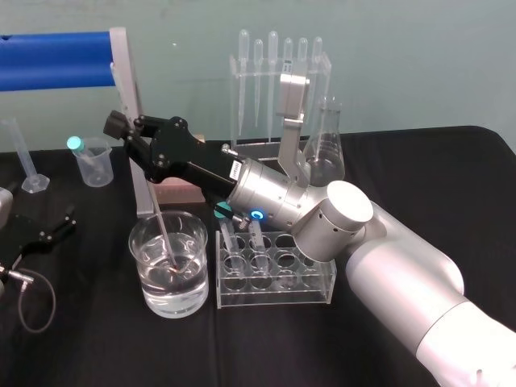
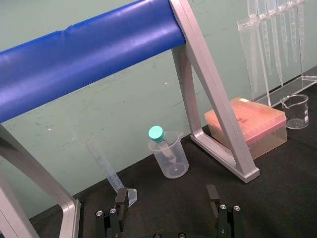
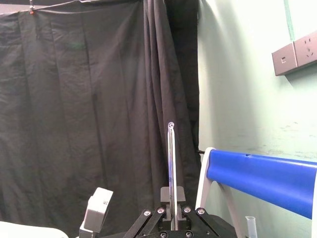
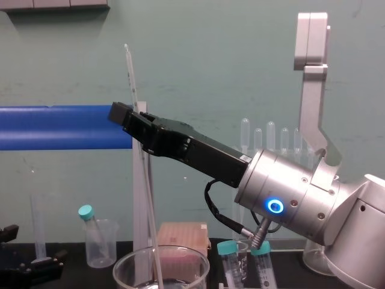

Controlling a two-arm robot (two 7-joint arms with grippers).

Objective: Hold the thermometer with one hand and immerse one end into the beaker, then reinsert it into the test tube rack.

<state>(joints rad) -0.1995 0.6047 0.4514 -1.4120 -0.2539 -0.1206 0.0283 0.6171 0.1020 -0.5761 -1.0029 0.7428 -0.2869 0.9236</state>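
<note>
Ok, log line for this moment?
right gripper: shut on thermometer | tip in beaker | left gripper: open, parked | rack return: pending

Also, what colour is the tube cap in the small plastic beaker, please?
Teal cap; left wrist view.

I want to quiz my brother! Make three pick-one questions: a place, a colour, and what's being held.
1. Where is the thermometer's lower end?
A. in the rack
B. in the beaker
C. on the table

2. What colour is the wrist ring?
A. blue
B. red
C. yellow

3. The right end effector is:
A. open, empty
B. holding a pipette
C. shut on the thermometer

1 B: it dips into the water.
2 A: it glows blue.
3 C: it clamps the thermometer.
The left end effector rests open, far left.
</note>
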